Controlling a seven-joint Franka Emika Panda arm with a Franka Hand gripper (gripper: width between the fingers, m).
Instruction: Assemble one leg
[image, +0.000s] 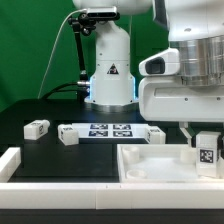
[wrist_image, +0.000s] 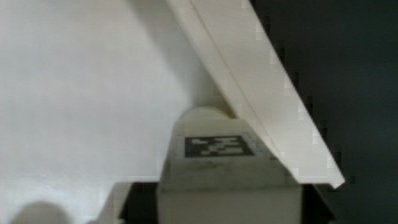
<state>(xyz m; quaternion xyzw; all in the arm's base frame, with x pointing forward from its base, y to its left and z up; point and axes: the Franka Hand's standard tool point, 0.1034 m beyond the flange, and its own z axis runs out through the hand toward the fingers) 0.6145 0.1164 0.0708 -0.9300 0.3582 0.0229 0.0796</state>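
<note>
White plastic, the leg (image: 206, 151) sat clamped between the closed fingers (image: 190, 131) at the tray (image: 150, 160) corner, so it probably needed keeping upright while seating.

tool (image: 207, 140): fingertips masked by the leg (image: 207, 152); jaw gap unreadable
leg, wrist view (wrist_image: 217, 150): lower end cut by the frame edge, tag blurred
tray (image: 150, 165): exterior view's right side cropped
arm (image: 190, 60): upper part out of frame
</note>
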